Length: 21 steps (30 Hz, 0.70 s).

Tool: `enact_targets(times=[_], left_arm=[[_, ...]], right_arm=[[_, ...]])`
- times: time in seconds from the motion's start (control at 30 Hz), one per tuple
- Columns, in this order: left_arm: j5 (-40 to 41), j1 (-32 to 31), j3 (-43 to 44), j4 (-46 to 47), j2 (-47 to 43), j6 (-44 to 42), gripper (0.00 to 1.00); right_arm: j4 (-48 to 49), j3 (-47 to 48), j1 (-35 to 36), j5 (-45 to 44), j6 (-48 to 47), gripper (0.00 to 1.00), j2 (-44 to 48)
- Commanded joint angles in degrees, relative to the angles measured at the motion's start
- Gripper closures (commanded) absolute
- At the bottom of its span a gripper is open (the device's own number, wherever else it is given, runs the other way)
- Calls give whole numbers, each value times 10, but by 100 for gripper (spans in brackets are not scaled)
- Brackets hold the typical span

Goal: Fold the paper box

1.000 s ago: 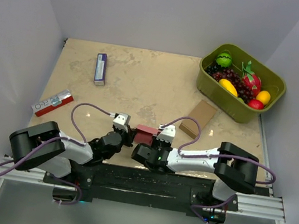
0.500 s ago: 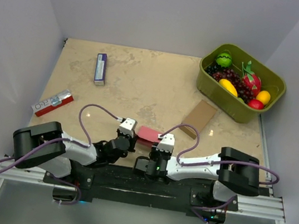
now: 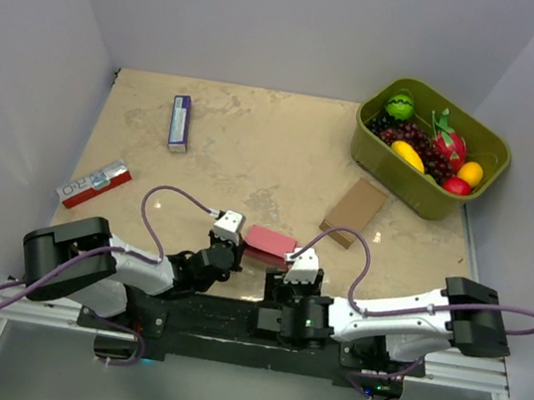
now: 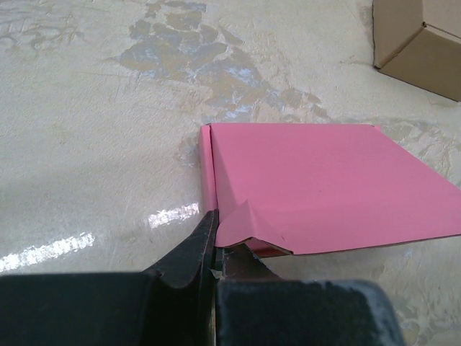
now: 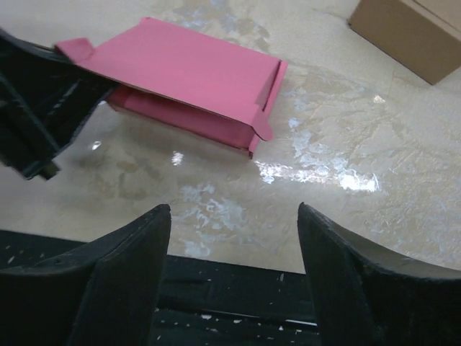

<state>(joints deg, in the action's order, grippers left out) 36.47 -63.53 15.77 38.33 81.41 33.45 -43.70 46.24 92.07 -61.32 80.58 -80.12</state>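
1. We count two hands: the left hand and the right hand.
2. On the one surface we count one pink box, one brown box, one blue-and-white packet, one red-and-white packet and one green tub filled with fruit.
3. The pink box lies at the near edge of the surface, between the two hands and well apart from the brown box.
4. It is a shallow, partly open box of thin pink card. Its smooth top panel overhangs a darker side wall.
5. A corner flap is creased upward at its left end, and a small tab sticks out at its right end.
6. The left hand is pressed together, pinching the pink box at that creased corner.
7. The right hand is spread wide, near the pink box but apart from it.
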Motion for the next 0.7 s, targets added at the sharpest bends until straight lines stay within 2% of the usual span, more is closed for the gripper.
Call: enact_targets(times=[0.0,0.13,0.27,0.4,0.67], left_arm=[[9,-1,-11,-101,18,-2,100],[7,-1,-10,-101,18,-5,100],[5,-1,-10,-101,17,-6,100],[2,-1,-12,-102,17,-6,100],[-3,-2,-12,-105,9,-8,100]], right_arm=[[79,37,6,-29,-146,31,70],[187,32,-10,-7,-236,36,120],[284,22,-87,74,-311,40,119],[361,23,-174,143,-357,43,78],[412,24,-241,213,-365,49,-32]])
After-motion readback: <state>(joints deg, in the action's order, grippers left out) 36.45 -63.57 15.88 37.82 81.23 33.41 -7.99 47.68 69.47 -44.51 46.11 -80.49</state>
